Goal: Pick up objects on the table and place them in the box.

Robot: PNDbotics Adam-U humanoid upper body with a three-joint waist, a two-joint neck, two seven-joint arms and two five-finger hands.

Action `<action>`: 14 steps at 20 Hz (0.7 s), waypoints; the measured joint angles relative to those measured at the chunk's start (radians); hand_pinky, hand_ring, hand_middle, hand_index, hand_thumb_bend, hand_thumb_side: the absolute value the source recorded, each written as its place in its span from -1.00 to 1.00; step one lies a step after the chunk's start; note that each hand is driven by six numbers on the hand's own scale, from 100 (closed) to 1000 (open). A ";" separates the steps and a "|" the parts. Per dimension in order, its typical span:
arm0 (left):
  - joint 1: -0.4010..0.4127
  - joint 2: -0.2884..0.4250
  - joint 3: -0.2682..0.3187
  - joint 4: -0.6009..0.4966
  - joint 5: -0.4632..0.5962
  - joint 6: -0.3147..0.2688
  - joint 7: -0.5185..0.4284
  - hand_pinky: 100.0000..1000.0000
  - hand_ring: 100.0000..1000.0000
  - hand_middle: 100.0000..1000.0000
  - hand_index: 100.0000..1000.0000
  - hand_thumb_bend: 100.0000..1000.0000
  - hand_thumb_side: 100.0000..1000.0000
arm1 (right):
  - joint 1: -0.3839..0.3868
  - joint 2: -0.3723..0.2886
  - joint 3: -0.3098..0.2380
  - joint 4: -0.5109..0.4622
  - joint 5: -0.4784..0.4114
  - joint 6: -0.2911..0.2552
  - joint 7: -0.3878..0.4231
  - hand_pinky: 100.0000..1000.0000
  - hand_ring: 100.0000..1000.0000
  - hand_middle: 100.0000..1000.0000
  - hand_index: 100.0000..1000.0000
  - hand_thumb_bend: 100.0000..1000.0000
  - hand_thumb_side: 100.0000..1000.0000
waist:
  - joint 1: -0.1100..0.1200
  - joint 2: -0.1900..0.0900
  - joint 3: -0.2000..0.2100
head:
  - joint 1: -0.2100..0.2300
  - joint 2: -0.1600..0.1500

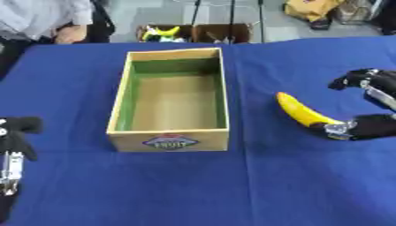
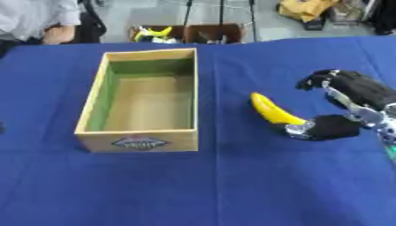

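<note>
Lying diagonally, banana [image 2: 272, 111] tip points up-left.

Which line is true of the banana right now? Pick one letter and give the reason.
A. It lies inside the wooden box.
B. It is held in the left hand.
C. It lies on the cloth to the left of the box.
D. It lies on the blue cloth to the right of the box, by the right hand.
D: the banana lies on the blue cloth right of the wooden box, its near end at the right hand; the left hand holds nothing.
</note>
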State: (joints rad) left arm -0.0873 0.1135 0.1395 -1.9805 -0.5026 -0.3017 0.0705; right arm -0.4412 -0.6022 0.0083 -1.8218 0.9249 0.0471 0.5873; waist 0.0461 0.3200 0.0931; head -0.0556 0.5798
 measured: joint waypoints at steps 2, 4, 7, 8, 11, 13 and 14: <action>0.000 0.000 0.000 0.000 0.000 0.001 0.000 -0.54 0.18 0.12 0.43 -1.00 0.96 | -0.002 0.000 0.004 0.010 0.006 -0.001 0.000 0.15 0.62 0.43 0.64 0.36 0.58 | 0.000 0.000 0.000 | -0.005 -0.002; 0.000 0.000 0.000 0.000 0.000 0.001 0.001 -0.54 0.18 0.12 0.43 -1.00 0.96 | -0.003 0.000 0.005 0.019 0.012 -0.002 0.000 0.15 0.61 0.42 0.63 0.35 0.57 | 0.000 0.000 0.000 | -0.009 -0.007; 0.000 0.000 0.000 0.000 0.000 0.001 0.001 -0.54 0.18 0.12 0.43 -1.00 0.96 | -0.003 0.004 0.006 0.034 0.019 -0.001 -0.002 0.14 0.57 0.41 0.62 0.33 0.53 | -0.001 0.000 0.001 | -0.013 -0.011; 0.000 0.000 0.000 0.000 0.000 0.001 0.001 -0.54 0.18 0.12 0.43 -1.00 0.96 | -0.004 0.008 0.006 0.040 0.023 0.001 -0.004 0.14 0.57 0.40 0.62 0.33 0.52 | -0.001 0.000 0.001 | -0.014 -0.011; -0.001 0.000 0.000 0.000 0.000 0.002 0.000 -0.54 0.18 0.12 0.43 -1.00 0.96 | -0.008 0.019 0.010 0.065 0.032 0.006 -0.008 0.12 0.54 0.39 0.62 0.33 0.49 | -0.002 0.000 0.002 | -0.017 -0.019; -0.001 -0.001 0.000 0.000 0.000 0.002 0.000 -0.54 0.18 0.12 0.43 -1.00 0.96 | -0.012 0.028 0.011 0.083 0.035 0.008 -0.008 0.12 0.52 0.37 0.62 0.33 0.46 | -0.002 0.000 0.002 | -0.017 -0.019; -0.001 -0.001 0.000 0.000 0.000 0.002 0.000 -0.54 0.18 0.12 0.43 -1.00 0.96 | -0.015 0.031 0.011 0.092 0.038 0.009 -0.009 0.12 0.52 0.37 0.62 0.32 0.46 | -0.002 0.000 0.003 | -0.017 -0.019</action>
State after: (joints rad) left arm -0.0881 0.1123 0.1396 -1.9805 -0.5027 -0.3000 0.0702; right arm -0.4565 -0.5710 0.0194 -1.7301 0.9625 0.0560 0.5787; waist 0.0443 0.3202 0.0958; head -0.0726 0.5603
